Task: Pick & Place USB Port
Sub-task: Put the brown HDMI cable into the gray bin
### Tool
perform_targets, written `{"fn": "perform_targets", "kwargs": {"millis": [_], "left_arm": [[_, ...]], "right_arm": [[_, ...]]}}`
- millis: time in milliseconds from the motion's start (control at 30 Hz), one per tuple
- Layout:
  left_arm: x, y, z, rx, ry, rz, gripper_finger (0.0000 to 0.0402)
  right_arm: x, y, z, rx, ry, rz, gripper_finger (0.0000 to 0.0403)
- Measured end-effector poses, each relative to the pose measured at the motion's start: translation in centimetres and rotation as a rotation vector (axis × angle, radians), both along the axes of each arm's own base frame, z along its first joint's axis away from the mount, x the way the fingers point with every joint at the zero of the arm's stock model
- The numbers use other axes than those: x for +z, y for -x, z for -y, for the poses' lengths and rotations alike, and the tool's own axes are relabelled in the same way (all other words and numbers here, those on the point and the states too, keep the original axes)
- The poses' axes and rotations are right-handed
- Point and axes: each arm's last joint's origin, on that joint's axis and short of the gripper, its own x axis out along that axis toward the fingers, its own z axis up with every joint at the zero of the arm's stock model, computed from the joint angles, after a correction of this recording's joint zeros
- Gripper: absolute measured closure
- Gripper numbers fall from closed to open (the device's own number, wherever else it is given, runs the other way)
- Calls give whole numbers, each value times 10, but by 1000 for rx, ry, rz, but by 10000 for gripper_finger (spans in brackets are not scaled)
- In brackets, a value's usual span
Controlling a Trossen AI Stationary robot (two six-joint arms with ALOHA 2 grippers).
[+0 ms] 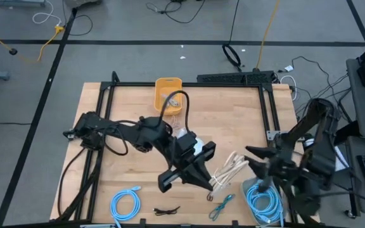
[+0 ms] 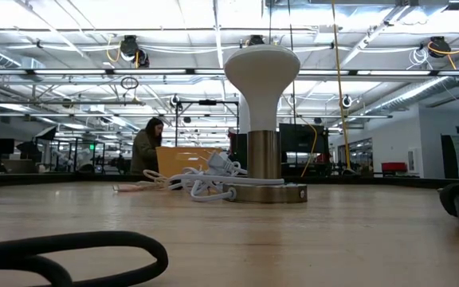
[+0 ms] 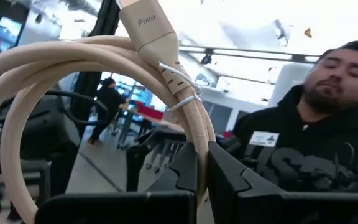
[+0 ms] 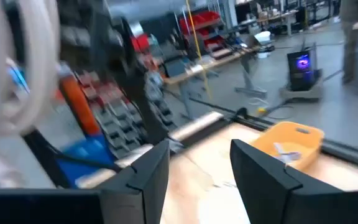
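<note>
On the bench [image 1: 106, 126]: one beige cable [image 1: 228, 171], two blue cable coils [image 1: 125, 204] [image 1: 263, 201], one orange bin [image 1: 168, 92]. Left gripper [image 1: 209, 180] fingers [image 3: 188, 171] clamped on the beige cable, lifted at bench centre. Right gripper [image 1: 253, 158] fingers [image 4: 146, 171] apart, empty, beside it.

Grey floor [image 1: 138, 25] with loose cables surrounds the wooden table [image 1: 233, 114]. Ceiling trusses [image 2: 94, 48] span overhead. A person [image 2: 145, 147] stands behind.
</note>
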Motion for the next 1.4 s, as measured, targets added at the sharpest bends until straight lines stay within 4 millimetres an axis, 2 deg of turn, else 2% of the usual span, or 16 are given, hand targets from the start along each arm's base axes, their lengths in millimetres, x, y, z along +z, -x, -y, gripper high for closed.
{"fn": "perform_targets", "kwargs": {"millis": [267,367,467,633,733,800,867,933,1000,1100,1200,1300,1400], "left_arm": [[-18,-7,-1,111,-52,-195,391],[-19,6,-4,226,-122,-325,391],[-6,41,-15,433,-207,-460,391],[25,118,-45,795,-287,-591,391],[29,156,-62,944,-354,-684,391],[28,172,-71,1023,-405,-736,391],[22,182,-80,1079,-473,-812,391],[19,184,-89,1131,-510,-853,391],[17,183,-96,1162,-547,-871,391],[20,179,-102,1166,-548,-839,391],[23,183,-106,1110,-543,-831,391],[17,188,-109,999,-589,-902,391],[-1,182,-104,815,-680,-1036,391]], "right_arm": [[-7,-33,16,-1,25,-181,253],[-10,-49,34,6,53,-309,261],[-17,-61,55,-16,37,-433,272],[-33,-77,92,-113,24,-586,284],[-38,-91,116,-155,-30,-606,288],[-37,-109,130,-95,-126,-538,289],[-33,-134,142,72,-225,-361,288],[-24,-154,147,289,-277,-74,287],[-14,-165,153,444,-287,258,285],[-20,-172,170,482,-342,623,286],[-44,-174,187,400,-500,733,290],[-66,-172,202,339,-579,659,293],[-85,-173,208,314,-630,567,291]]}}
